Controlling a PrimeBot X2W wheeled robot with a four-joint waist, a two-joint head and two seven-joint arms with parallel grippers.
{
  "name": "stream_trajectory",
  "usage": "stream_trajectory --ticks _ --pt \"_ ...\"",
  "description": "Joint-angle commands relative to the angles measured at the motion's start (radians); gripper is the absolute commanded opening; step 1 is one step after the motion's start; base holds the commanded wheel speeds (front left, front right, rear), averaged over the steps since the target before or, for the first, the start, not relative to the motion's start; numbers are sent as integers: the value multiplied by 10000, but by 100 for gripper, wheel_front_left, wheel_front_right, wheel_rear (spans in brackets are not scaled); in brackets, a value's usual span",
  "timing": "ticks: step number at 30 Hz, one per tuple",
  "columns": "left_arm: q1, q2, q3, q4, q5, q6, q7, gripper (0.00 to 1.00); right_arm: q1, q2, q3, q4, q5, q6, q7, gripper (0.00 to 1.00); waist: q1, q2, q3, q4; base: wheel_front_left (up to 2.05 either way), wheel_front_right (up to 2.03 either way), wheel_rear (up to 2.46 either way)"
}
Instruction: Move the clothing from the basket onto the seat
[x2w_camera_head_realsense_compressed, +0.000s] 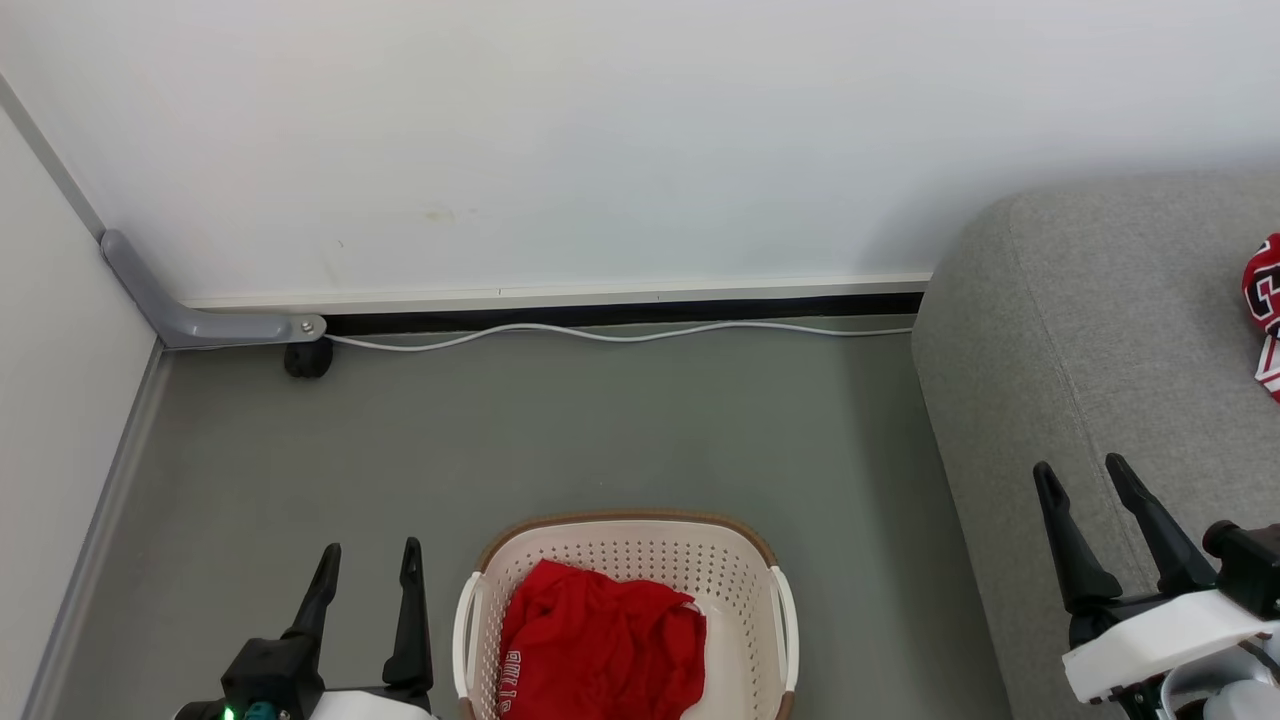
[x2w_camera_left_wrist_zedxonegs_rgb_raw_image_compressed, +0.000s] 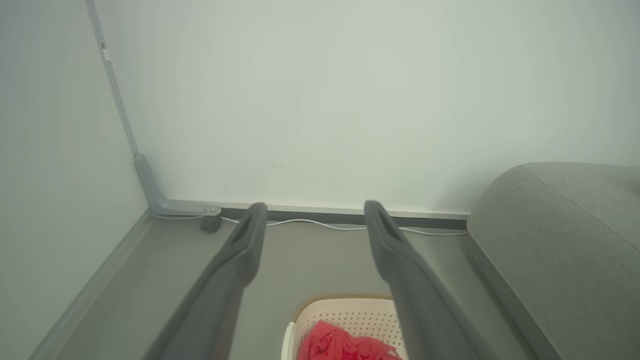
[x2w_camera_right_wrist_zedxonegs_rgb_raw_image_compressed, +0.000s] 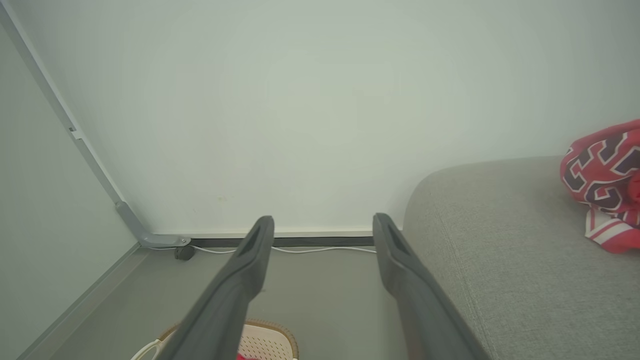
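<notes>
while both arms hang low in front of the robot, neither claw holds a thing. at 10 o'clock in the head view a grey bracket sits in the corner, where the white wall meets the grey floor. a white cable runs from it along the foot of the wall toward 3 o'clock. down at 7 o'clock is the left claw. it points up and stands wide open, with just floor in the gap. it holds nothing and touches nothing. just beside it, at 6 o'clock, the basket stands on the floor. it is cream with little holes and a brown rim. inside it lies a red shirt, all crumpled, with white letters near the bottom edge. further right, from 2 o'clock down to 4 o'clock, is the big grey seat. another red shirt with black and white marks lies on top of it at 3 o'clock, cut off by the picture's edge. at 4 o'clock the right claw shows in front of the seat's grey cloth. it is spread wide open too, and it is empty. i cannot tell if it touches the seat.
</notes>
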Motion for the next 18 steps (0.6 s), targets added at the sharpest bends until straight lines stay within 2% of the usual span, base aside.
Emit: stream_trajectory --ticks 1,10,18 --pt "-165 49 248 -300 -72 -11 -49 100 -57 -141 94 -168 -92 40 -61 100 0 -1 11 -21 0 0 0" --pt "-228 49 -74 -33 -223 -9 -49 100 -214 -216 -2 -281 8 40 -61 100 0 -1 261 -126 0 0 0" --pt "-531 49 -1040 237 -678 513 -49 100 -546 -554 -94 -810 209 40 -61 100 0 -1 1265 -261 0 0 0"
